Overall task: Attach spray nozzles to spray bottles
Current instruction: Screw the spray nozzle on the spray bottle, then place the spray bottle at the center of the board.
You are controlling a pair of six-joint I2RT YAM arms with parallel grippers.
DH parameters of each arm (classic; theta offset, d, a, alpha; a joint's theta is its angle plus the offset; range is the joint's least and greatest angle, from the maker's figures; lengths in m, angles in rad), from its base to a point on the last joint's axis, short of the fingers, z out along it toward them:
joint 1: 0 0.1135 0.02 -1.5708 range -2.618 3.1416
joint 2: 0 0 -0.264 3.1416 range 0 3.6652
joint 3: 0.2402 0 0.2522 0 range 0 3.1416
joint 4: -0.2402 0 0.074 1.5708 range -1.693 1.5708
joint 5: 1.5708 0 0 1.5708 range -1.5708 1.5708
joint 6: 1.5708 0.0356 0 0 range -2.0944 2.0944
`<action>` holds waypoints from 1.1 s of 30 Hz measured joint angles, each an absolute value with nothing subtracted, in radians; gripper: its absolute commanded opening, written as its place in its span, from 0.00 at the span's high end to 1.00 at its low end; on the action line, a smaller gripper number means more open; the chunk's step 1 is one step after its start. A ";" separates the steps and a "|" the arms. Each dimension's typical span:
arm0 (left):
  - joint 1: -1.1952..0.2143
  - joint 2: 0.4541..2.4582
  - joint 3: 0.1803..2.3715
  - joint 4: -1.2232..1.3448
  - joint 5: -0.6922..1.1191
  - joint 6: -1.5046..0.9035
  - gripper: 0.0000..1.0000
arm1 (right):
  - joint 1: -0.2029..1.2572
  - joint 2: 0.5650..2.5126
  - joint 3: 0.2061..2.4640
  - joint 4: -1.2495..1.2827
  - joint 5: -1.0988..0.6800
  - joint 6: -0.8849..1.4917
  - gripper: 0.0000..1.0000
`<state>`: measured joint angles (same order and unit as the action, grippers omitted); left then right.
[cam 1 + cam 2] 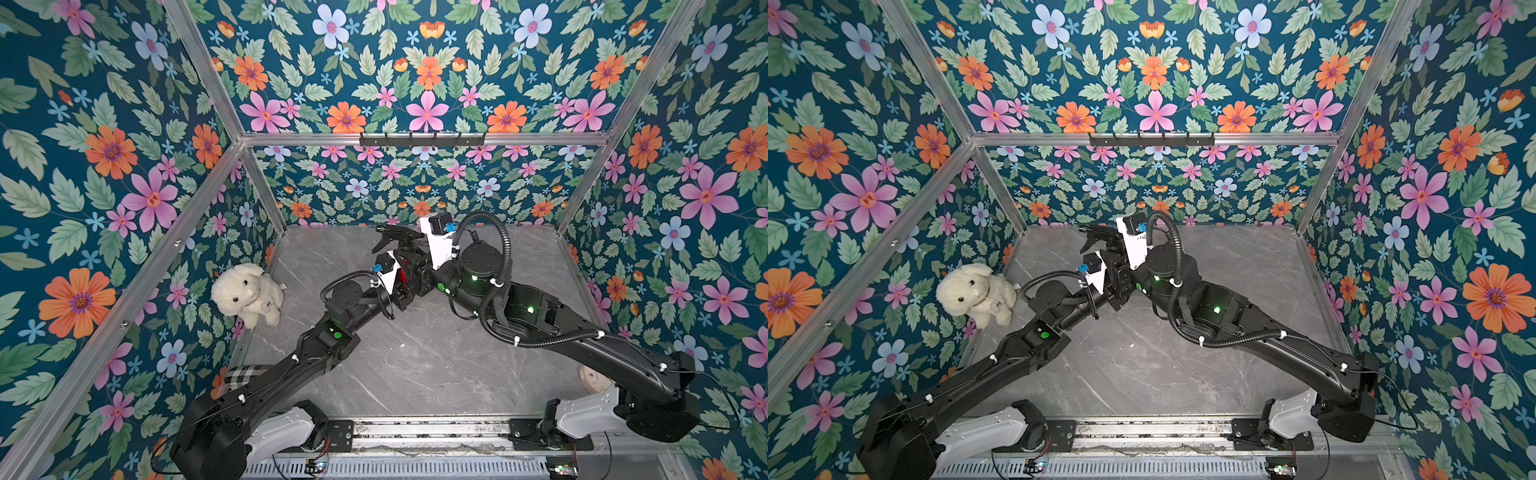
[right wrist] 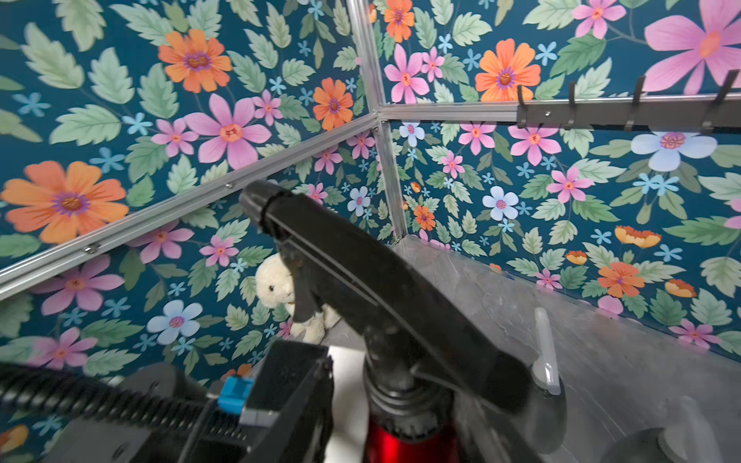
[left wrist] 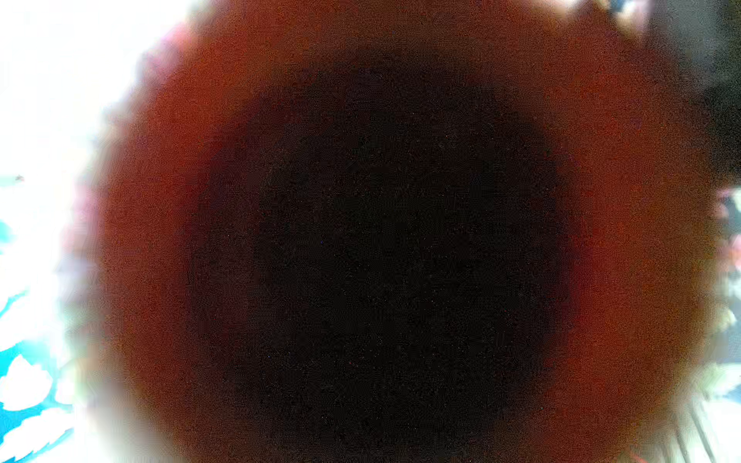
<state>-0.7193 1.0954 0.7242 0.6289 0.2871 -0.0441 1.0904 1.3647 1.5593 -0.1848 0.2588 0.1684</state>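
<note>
**A:** Left gripper [image 1: 402, 279]?
**B:** Clamped on red bottle [image 2: 403, 443].
**A:** Right gripper [image 1: 409, 255]?
**B:** Beside the bottle neck. Jaw spread cannot be told.
**A:** Step?
**B:** Black nozzle [image 2: 381, 288] sits on the neck, above the left fingers. Likely tightening. Next: turn the collar, keep the bottle steady.
**A:** Room?
**B:** Back wall [image 1: 415, 199] near, beyond the fingers. Plush [image 1: 245, 293] well apart. Table [image 1: 415, 353] open behind.

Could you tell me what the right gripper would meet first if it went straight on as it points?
Most likely the black spray nozzle on the red bottle, close ahead; depth is unclear.
</note>
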 measured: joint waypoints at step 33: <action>-0.665 1.170 0.753 0.728 0.977 -0.212 1.00 | 0.661 1.347 1.603 -0.301 -0.936 0.128 0.52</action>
